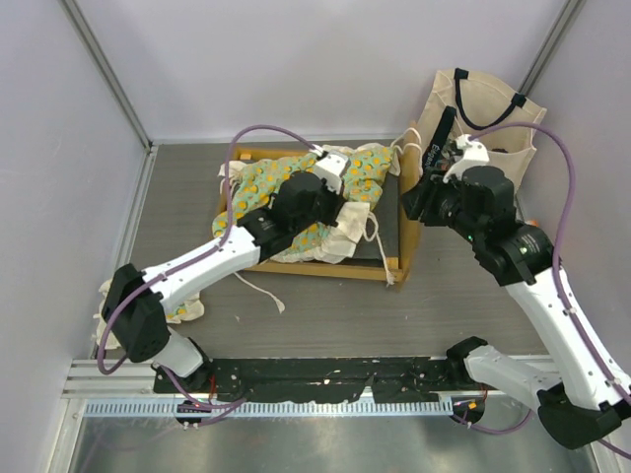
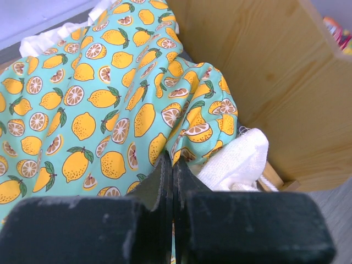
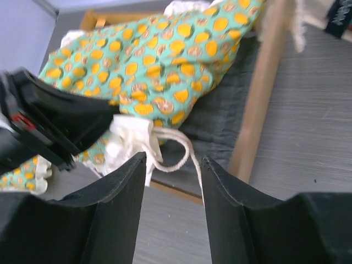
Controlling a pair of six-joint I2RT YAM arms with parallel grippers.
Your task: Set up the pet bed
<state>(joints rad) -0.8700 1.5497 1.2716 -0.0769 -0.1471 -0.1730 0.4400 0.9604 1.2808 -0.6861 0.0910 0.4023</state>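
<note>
Two grippers are seen over the pet bed (image 1: pixel 325 268), which is set toward the back of the worktop (image 1: pixel 325 320), roughly centred. The worktop is closed in by walls at left, back and right. The bed's far rail is close to the back wall. Open worktop is left in front, between the near rail and the arm bases, and a strip is left at the bed's left end. The right side is tighter: a cream tote bag (image 1: pixel 483 128) is stood in the back right corner, just beside the headboard (image 2: pixel 275 88).

The bed's long axis is run left to right, slightly skewed. The headboard end is pointed right, toward the tote. The green lemon-print cushion (image 1: pixel 367 169) is bunched over the left and middle of the frame, not laid flat. The grey base (image 3: pixel 220 115) is left bare at the right end. A cream tie (image 3: pixel 184 146) is trailed off the cushion's ruffle over that bare base.

The left gripper (image 2: pixel 172 165) is closed, jaws together, tips at a fold of the cushion. Whether fabric is pinched cannot be told. The right gripper (image 3: pixel 173 159) is held partly open above the near right part of the bed, with nothing in it. A small ruffled pillow (image 1: pixel 189 309) is partly covered by the left arm, near left.
</note>
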